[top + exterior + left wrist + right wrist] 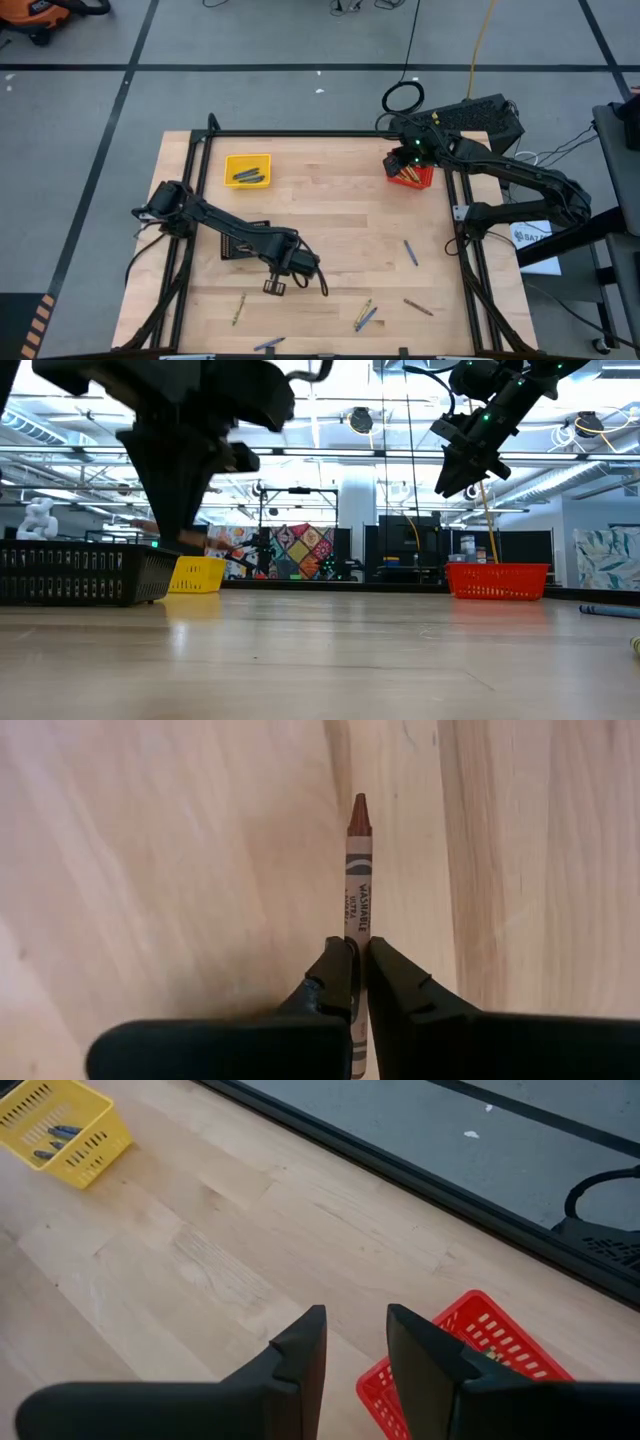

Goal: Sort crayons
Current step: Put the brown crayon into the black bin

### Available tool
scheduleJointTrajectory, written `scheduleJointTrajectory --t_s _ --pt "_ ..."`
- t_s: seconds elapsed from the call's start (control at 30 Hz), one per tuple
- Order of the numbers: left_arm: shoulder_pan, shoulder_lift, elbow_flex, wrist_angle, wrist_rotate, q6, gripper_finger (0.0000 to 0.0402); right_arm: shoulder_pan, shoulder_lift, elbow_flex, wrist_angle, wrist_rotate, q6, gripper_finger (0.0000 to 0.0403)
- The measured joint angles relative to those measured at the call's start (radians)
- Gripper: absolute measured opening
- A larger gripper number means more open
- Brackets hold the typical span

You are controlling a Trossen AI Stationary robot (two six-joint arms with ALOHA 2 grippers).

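Jaws of the left gripper (357, 952) clench a brown crayon (358, 870) near the black basket (243, 243); right gripper (355, 1335) jaws stand parted above the red basket (490, 1340).

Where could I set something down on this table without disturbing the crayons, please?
The widest bare patch is mid-table, between the yellow basket and the red basket. The near edge is crowded: loose crayons are scattered there, and the left tool holds a brown crayon beside the black basket.

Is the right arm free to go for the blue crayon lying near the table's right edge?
Probably yes: the right gripper hovers open and empty over the red basket, and bare table lies between it and the blue crayon.
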Motion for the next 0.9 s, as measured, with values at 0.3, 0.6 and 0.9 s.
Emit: scheduleJointTrajectory --t_s 0.3,0.6,0.9 --pt "-0.019 -0.133 -0.012 -0.168 -0.126 -0.097 0.0008 0.0 0.0 0.0 -0.033 0.0 0.0 0.0096" --pt "-0.005 -0.371 -0.229 -0.158 -0.163 -0.267 0.0008 0.0 0.0 0.0 -0.102 0.0 0.0 0.0096" --pt "0.032 -0.493 -0.492 -0.009 -0.165 -0.303 0.0008 0.0 0.0 0.0 -0.115 0.0 0.026 0.0096"
